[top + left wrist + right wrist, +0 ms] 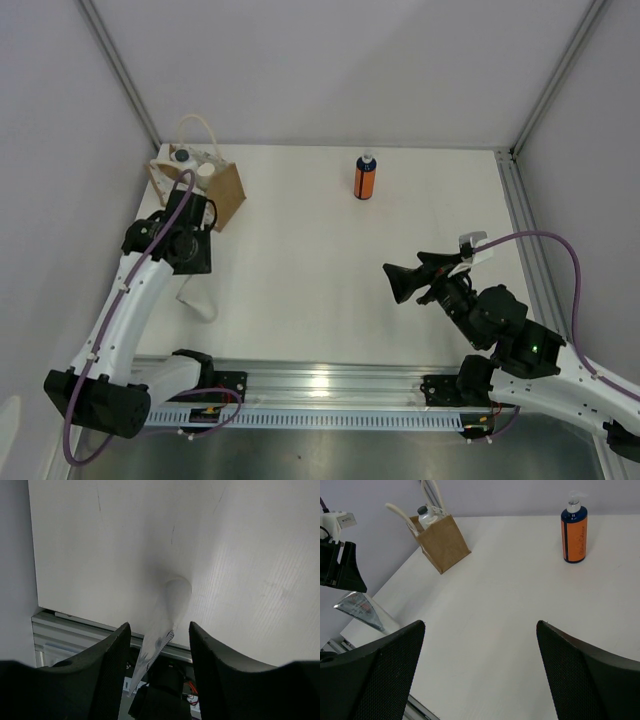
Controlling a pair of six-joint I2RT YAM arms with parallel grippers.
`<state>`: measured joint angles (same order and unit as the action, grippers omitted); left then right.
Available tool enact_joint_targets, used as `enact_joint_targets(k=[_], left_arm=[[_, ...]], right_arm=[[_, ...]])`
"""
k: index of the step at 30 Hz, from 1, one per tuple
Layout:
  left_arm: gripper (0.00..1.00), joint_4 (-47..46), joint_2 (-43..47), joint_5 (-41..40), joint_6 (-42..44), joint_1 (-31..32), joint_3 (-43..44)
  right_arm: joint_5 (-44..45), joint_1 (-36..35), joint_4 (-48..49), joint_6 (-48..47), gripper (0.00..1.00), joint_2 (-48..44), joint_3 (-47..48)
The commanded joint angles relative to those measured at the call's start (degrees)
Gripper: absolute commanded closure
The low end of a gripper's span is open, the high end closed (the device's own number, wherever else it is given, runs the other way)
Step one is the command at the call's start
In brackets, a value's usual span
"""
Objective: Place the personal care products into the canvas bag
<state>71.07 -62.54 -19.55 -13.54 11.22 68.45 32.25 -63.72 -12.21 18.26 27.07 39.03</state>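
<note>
**Canvas bag (225,195) at the far-left corner of the tabletop (320,260), two products not in it.**

A dark-capped bottle (181,155) sits inside the bag. The orange bottle (365,178) stands upright at far centre, well apart from the bag. The white tube (170,610) is near the front-left edge. Its crimped end lies between the jaws of the left tool (159,625), which are part-spread with a gap showing on either side, so there is no grip. The right tool (480,625) is spread wide over the right half of the tabletop, grasping nothing.
</note>
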Motion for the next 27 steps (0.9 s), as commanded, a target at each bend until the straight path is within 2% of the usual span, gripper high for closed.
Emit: enact_joint_targets(k=[1, 5, 11, 14, 15, 18, 27], left_arm=[[0.46, -0.6, -0.9, -2.0, -1.0, -0.5, 0.4], [0.50, -0.2, -2.1, -3.7, -1.6, -0.7, 0.5], [0.66, -0.2, -3.5, -3.3, -1.6, -0.8, 0.5], [0.79, -0.8, -3.8, -1.0, -0.8, -0.9, 0.3], [0.88, -1.0, -3.6, -0.3, -0.3, -0.8, 0.2], [1.00, -1.0, -3.7, 1.4, -0.3, -0.9, 0.3], [1.00, -2.5, -3.7, 4.4, -1.0, -0.9, 2.3]], right_arm=[[1.5, 0.0, 0.7, -0.7, 0.03, -0.1, 1.7], [1.6, 0.1, 0.5, -0.8, 0.03, -0.1, 1.7], [2.0, 0.1, 0.5, -0.7, 0.03, -0.4, 1.6], [2.3, 0.1, 0.6, -0.7, 0.03, -0.4, 1.5], [2.3, 0.1, 0.6, -0.7, 0.03, -0.2, 1.5], [2.6, 0.0, 0.7, -0.8, 0.03, -0.1, 1.5], [2.7, 0.2, 0.9, -0.8, 0.03, 0.0, 1.5]])
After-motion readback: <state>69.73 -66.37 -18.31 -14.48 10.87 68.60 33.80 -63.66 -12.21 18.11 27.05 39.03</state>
